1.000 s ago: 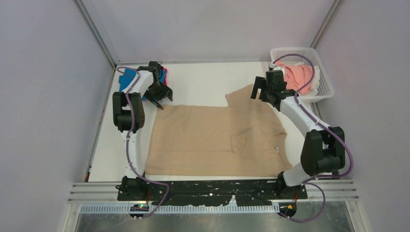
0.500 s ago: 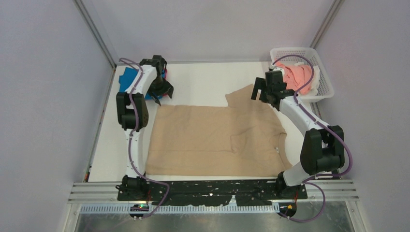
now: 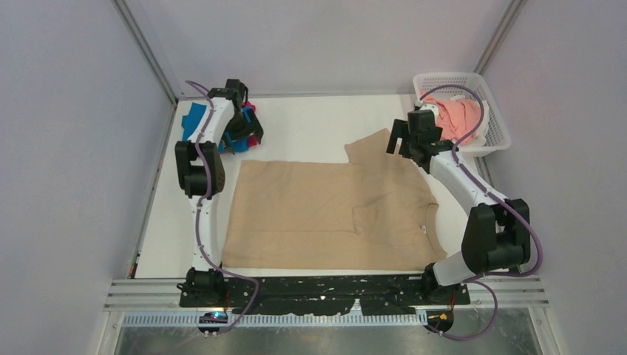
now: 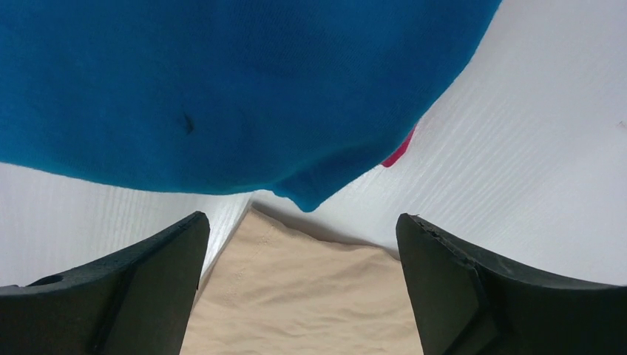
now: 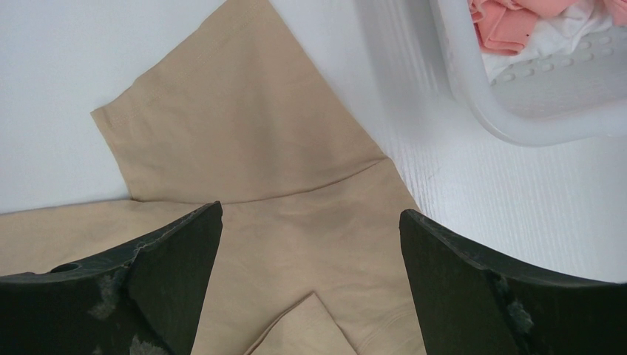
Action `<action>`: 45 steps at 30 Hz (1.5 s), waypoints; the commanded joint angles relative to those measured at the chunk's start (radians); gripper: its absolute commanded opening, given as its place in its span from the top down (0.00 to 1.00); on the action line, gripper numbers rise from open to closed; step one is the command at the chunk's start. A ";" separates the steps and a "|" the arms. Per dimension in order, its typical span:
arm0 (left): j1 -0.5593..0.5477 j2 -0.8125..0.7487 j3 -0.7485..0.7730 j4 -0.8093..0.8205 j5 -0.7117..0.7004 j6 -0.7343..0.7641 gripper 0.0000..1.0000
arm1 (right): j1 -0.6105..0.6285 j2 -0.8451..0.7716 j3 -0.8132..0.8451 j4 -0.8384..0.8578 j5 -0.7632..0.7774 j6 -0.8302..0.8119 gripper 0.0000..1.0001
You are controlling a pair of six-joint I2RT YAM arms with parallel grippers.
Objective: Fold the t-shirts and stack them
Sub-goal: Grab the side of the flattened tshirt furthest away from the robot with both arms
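Observation:
A large tan t-shirt lies spread flat across the middle of the table, one sleeve pointing toward the back. My left gripper is open and empty, hovering at the edge of a blue t-shirt with a magenta t-shirt under it. In the left wrist view the gripper frames the tan corner below the blue cloth. My right gripper is open and empty above the tan sleeve; in its wrist view the gripper stands over the shoulder area.
A white mesh basket stands at the back right with a salmon-pink t-shirt and a white one inside; its wall is close to my right gripper. Grey walls enclose the table on three sides.

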 commanded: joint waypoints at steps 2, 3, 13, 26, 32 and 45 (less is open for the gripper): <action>0.019 -0.002 -0.003 0.047 0.093 0.040 0.00 | 0.002 -0.030 -0.022 0.086 -0.008 -0.024 0.05; 0.021 -0.002 -0.003 0.046 0.096 0.039 0.00 | 0.002 -0.020 -0.032 0.099 -0.063 -0.019 0.05; 0.024 -0.001 -0.004 0.046 0.096 0.024 0.00 | 0.066 0.160 -0.042 0.101 -0.264 0.106 0.05; 0.024 0.004 0.013 0.003 0.106 -0.012 0.02 | 0.001 0.312 0.008 0.027 -0.172 0.153 0.05; 0.011 0.009 0.009 0.001 0.088 -0.056 0.02 | -0.057 0.347 0.063 -0.045 -0.159 0.147 0.04; -0.025 0.053 0.122 -0.101 -0.026 -0.101 0.07 | -0.087 0.426 0.202 -0.141 -0.078 0.077 0.04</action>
